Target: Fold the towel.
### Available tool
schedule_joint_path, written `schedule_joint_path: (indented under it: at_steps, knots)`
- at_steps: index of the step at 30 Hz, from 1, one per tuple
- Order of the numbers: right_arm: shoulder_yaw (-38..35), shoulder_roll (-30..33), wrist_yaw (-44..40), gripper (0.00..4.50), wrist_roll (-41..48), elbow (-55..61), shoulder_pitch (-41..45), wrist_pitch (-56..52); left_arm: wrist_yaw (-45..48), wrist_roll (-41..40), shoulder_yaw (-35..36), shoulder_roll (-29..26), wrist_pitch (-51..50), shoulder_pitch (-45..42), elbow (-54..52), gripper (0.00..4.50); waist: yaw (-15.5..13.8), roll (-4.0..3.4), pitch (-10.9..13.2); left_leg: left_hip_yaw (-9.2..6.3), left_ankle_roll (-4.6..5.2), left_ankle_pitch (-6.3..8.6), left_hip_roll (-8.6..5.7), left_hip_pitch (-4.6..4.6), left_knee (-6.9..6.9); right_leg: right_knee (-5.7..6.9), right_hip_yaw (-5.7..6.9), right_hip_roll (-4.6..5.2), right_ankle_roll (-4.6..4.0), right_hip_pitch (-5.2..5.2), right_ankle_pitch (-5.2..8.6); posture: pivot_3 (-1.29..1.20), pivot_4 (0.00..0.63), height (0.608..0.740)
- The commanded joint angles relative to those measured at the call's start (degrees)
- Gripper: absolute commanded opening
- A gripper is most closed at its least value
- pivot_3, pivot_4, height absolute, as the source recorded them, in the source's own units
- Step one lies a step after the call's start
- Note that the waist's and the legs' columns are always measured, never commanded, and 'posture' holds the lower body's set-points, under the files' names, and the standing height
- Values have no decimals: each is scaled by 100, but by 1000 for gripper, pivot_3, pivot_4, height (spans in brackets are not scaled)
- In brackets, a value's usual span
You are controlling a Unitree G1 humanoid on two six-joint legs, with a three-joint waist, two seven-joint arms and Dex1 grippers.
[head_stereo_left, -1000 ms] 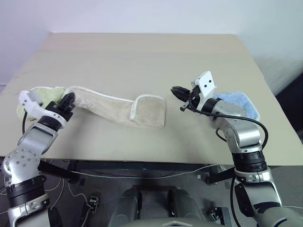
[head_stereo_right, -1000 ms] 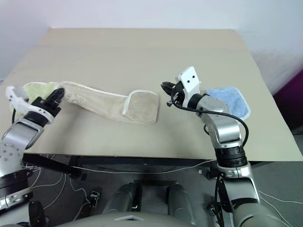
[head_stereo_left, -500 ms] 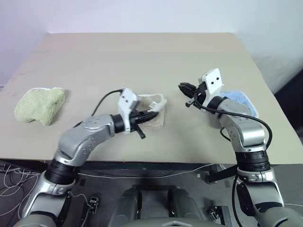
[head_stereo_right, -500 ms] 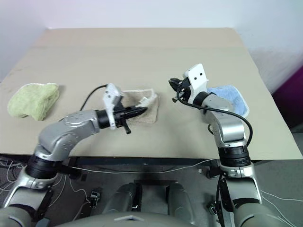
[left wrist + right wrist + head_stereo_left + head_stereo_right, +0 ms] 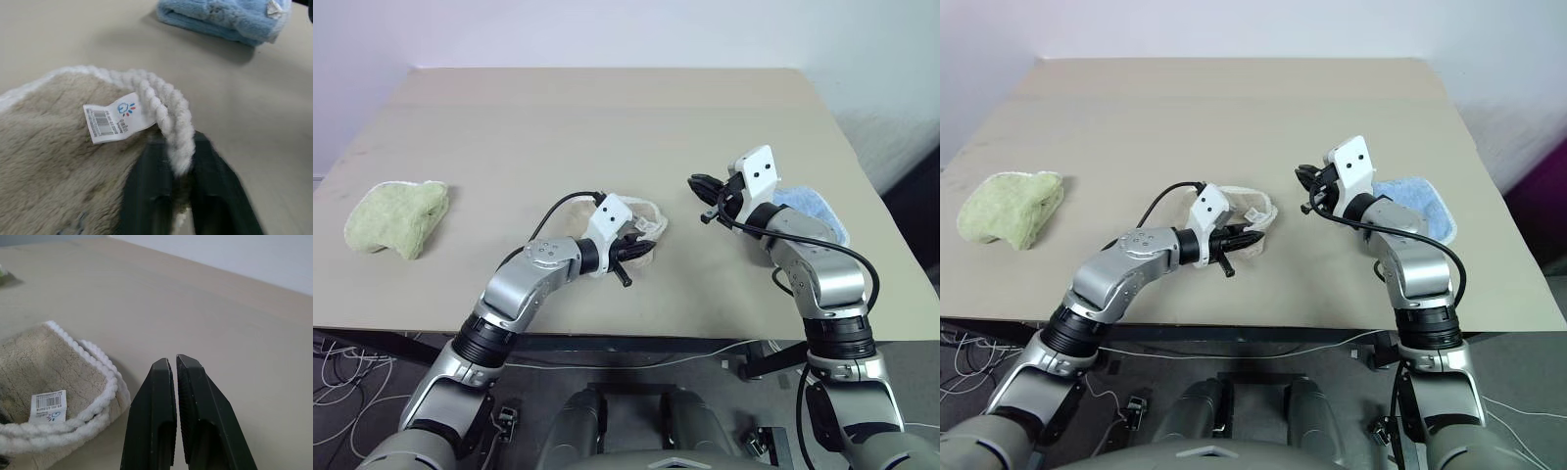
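**Towel bunched at the counter's middle, left claw at its corded edge**

Towel (image 5: pixel 641 233), beige with white corded edging, is seen gathered into a small folded heap near the middle of the counter (image 5: pixel 607 127), toward its near edge. A white tag (image 5: pixel 111 122) with a barcode lies on the pile, and a loop of white cord (image 5: pixel 166 115) arches beside it. The left claw (image 5: pixel 178 169) is laid over the heap, pointing toward the robot's right; its two black fingers (image 5: pixel 146 196) stand slightly apart, and the end of the cord loop hangs down into the gap between them. Whether the cord is actually pinched cannot be told.

The right claw (image 5: pixel 175 369) is held above the counter, just to the right of the towel and apart from it, pointing left and slightly toward the back, past the towel. Its fingers (image 5: pixel 156 406) are pressed together with nothing between them.

A light-blue cloth (image 5: pixel 808 208) lies folded on the counter behind the right wrist. A light-green cloth (image 5: pixel 396 215) rests well apart from the towel, near the counter's left edge.
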State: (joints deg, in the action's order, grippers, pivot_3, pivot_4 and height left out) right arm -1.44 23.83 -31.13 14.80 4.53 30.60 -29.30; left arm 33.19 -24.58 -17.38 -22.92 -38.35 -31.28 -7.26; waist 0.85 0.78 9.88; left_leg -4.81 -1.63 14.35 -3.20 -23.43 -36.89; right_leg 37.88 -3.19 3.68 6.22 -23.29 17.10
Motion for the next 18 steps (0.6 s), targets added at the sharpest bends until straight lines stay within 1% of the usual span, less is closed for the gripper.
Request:
schedule_joint_path:
  at_steps: [1, 3, 6, 7, 10, 11, 14, 18]
  knots:
    - [-83, 72, -19, 246, 54, 269, 80, 39, 186, -334, 509, 41, -22, 53, -443, 1962, -1, 0, 0, -1, 0, 0, 0, 0, 0, 0, 0, 0, 0, 0, 0, 0, 150, 740]
    - [-66, 68, -38, 246, 59, 267, 93, 31, 259, -514, 722, 40, -91, 120, -608, 2581, -2, 0, 0, 0, 0, 0, 0, 0, 0, 0, 0, 1, 0, 0, 0, 0, 150, 740]
    - [-45, 59, -99, 246, 89, 249, 115, 17, 349, -759, 1100, -74, -232, 253, -850, 3645, 0, 0, 0, -1, 0, 0, 0, 0, -1, 0, 0, 1, 0, 1, 0, 0, 150, 740]
    - [-40, 52, -119, 123, 100, 245, 117, 11, 361, -812, 1220, -114, -252, 296, -902, 3960, 4, 0, 0, -1, 0, 0, 1, 0, -1, 0, 0, 1, 0, 0, 0, 0, 150, 740]
    - [-30, 7, -168, 123, 157, 252, 130, -33, 200, -916, 1641, -158, -278, 328, -884, 3960, 1, 0, 0, -1, 0, 0, 1, 0, -1, 0, 0, 0, 0, 0, 0, 0, 150, 740]
    - [-17, -25, -190, 49, 197, 264, 143, -65, 94, -883, 1797, -178, -248, 314, -811, 3792, -2, 1, 1, -1, 0, 0, 1, 0, -1, 0, 1, 0, 0, 0, 0, 0, 150, 740]
    - [53, -131, -231, 0, 290, 298, 195, -147, -117, -634, 2000, -244, -71, 277, -568, 2931, 0, 1, 1, -1, 0, 0, 1, 0, -2, 1, 1, 0, 0, 0, 0, 0, 150, 740]
    - [395, -567, -272, 0, 432, 295, 329, -278, -107, 52, 1796, -376, 589, 252, 21, 1603, 14, 1, 0, -1, 0, 0, 1, 1, -2, 2, 1, -1, 0, -1, 0, 0, 150, 740]
